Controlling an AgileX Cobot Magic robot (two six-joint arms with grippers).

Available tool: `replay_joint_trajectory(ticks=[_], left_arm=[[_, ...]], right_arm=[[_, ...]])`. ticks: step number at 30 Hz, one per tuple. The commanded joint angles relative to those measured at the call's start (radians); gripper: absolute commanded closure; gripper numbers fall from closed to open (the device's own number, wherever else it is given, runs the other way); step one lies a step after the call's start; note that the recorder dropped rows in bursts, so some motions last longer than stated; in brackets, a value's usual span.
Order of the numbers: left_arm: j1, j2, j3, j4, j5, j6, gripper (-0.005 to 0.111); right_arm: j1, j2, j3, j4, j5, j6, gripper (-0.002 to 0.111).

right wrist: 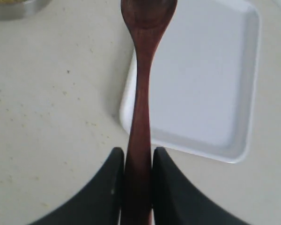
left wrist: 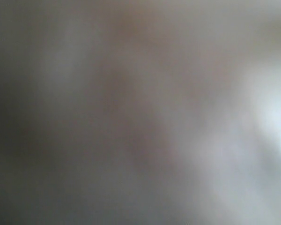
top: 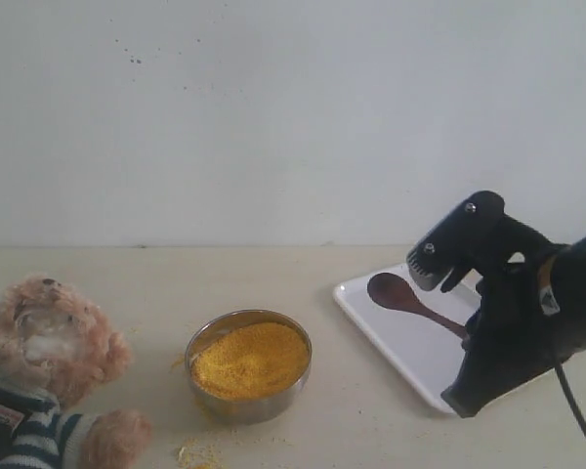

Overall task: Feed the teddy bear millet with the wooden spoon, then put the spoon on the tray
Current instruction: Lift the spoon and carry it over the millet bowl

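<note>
On a pale worktop [top: 371, 440] before a white wall, the teddy bear [top: 49, 366] sits at the near left, partly cut off by the frame. Just right of it stands a steel bowl [top: 197, 342] heaped with millet [top: 250, 359], with crumbs [top: 197, 454] scattered in front. Bare worktop separates the bowl from the tray [top: 410, 352] at right. Over the tray, the right gripper [right wrist: 136, 154] is clamped on the handle of the wooden spoon [top: 415, 305], whose scoop looks empty and points toward the bowl. Whether the spoon touches the tray cannot be told. Nor do the pictures settle whether the bear has been fed; releasing the spoon on the tray remains to be done. The handle crosses the tray's low rim, the one edge to mind. The tray's white floor is otherwise bare, leaving ample room. The left gripper cannot be made out; its camera shows only blur.
</note>
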State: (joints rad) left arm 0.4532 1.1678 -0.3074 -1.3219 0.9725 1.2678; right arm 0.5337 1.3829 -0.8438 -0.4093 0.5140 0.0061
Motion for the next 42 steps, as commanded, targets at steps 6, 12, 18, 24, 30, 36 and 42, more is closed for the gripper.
replay_joint_trajectory(ticks=[6,12,18,24,30,36,42], left_arm=[[0.001,-0.007,0.002,-0.023,0.009,0.005,0.103],[0.001,-0.007,0.002,-0.023,0.009,0.005,0.103],[0.001,-0.007,0.002,-0.023,0.009,0.005,0.103],[0.001,-0.007,0.002,-0.023,0.009,0.005,0.103],[0.001,-0.007,0.002,-0.023,0.009,0.005,0.103],[0.001,-0.007,0.002,-0.023,0.009,0.005,0.103],[0.001,-0.007,0.002,-0.023,0.009,0.005,0.103]], right_arm=[[0.288,0.033,-0.210,-0.368,0.345,0.021,0.108],[0.401,0.219,-0.325,-0.507,0.492,-0.006,0.108],[0.500,0.444,-0.460,-0.617,0.569,-0.025,0.108],[0.512,0.512,-0.466,-0.635,0.563,-0.038,0.108],[0.512,0.550,-0.466,-0.633,0.551,-0.042,0.108],[0.512,0.564,-0.466,-0.617,0.514,-0.042,0.108],[0.512,0.563,-0.466,-0.578,0.488,0.013,0.108]])
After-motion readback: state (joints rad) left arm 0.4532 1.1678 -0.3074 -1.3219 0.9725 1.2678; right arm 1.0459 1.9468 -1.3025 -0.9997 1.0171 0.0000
